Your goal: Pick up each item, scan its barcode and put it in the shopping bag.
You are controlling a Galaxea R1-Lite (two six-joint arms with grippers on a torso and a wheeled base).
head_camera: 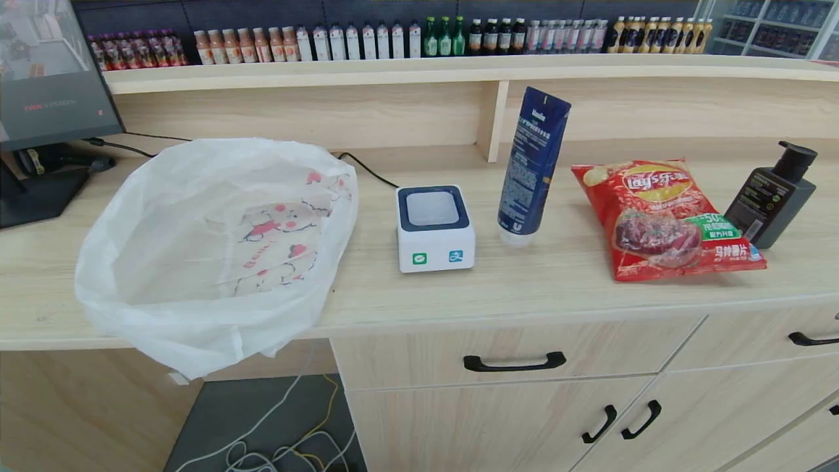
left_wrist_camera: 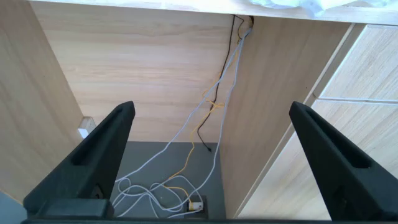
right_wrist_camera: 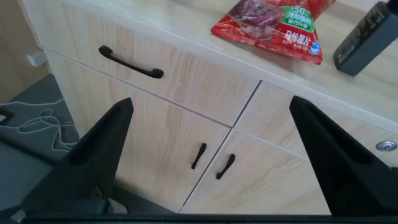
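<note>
Because the blue tube stands upright on its cap between the scanner and the chips bag (pump bottle at far right), a glancing grasp could topple it, and the limp shopping bag sagging over the counter's edge could slip off. The left gripper and right gripper hang wide open and empty below the pale wood counter; bottle shelves line the room behind.

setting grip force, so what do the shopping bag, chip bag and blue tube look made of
Shopping bag: thin translucent white plastic film, crumpled, its print showing through. Chip bag: glossy printed film, probably foil-lined, with crinkles and glare. Blue tube: likely soft plastic, smooth semi-gloss, flat crimped top.
</note>
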